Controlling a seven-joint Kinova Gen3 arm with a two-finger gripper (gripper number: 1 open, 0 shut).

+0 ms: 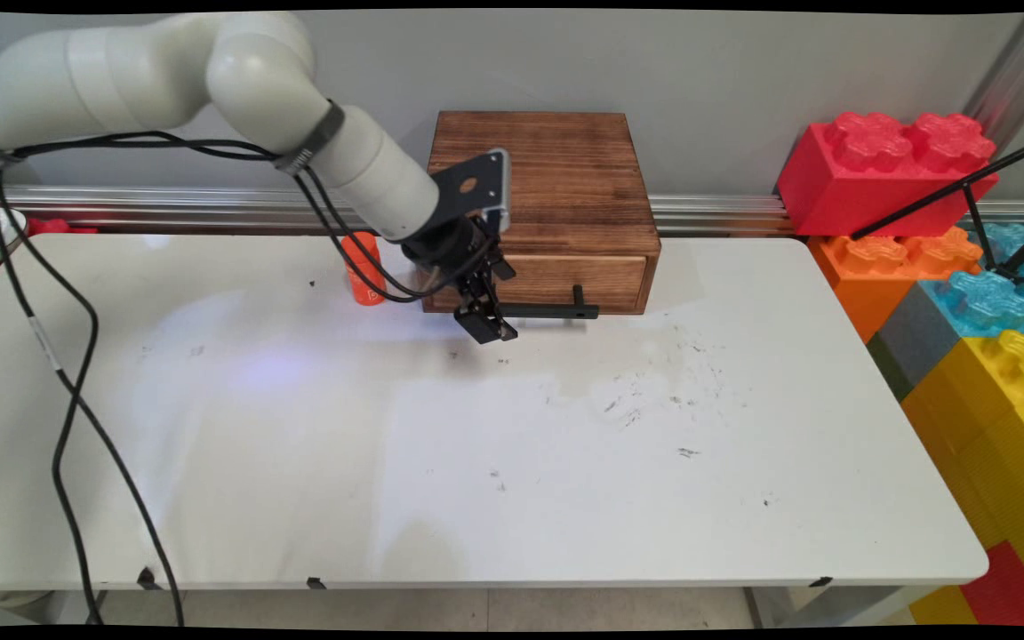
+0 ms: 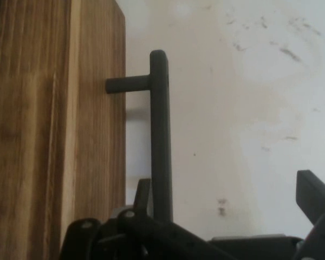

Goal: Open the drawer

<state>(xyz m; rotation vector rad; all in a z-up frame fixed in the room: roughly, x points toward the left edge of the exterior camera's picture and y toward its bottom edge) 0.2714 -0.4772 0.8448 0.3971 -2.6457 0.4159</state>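
While the white tabletop (image 1: 476, 462) spreads wide, a wooden drawer box (image 1: 556, 178) sits at its far edge, an orange bottle (image 1: 366, 268) just left. At the black drawer handle's (image 2: 160, 135) left end, the claw (image 1: 485, 324) stands apart around the bar.

White rounded arm links (image 1: 165, 67), black band at wrist, looping black cables (image 1: 68, 382), black end effector (image 1: 487, 327)

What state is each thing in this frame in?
Drawer: looks shut or nearly so in the wooden box.
Handle: black bar running between the gripper fingers, one finger standing well clear.
Gripper: open.
Orange bottle: upright, left of the box, untouched.
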